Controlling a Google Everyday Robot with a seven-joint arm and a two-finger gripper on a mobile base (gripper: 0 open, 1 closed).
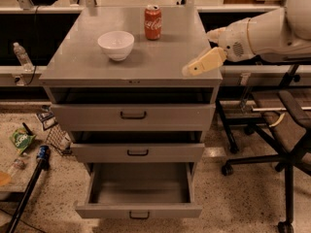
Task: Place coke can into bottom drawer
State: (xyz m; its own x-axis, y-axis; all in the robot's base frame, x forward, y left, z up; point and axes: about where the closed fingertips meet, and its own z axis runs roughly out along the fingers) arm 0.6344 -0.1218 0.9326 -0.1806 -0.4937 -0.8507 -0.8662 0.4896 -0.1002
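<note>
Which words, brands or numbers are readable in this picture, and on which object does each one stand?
No text reads clearly.
coke can: white script on red, too blurred to quote.
green packet, lower left: white mark, unreadable.
gripper, above the right edge of the cabinet top: no text.

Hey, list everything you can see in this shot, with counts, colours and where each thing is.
coke can: one, red, upright at the back of the cabinet top
bowl: one, white, cabinet top, front-left of the can
cabinet: one, grey, centre
bottom drawer: one, grey, wide open
top drawer, middle drawer: grey, slightly open
water bottle: one, clear, left ledge
packet: one, green, floor left
office chair: one, black, right
gripper: one, beige, over the cabinet's right front corner
</note>
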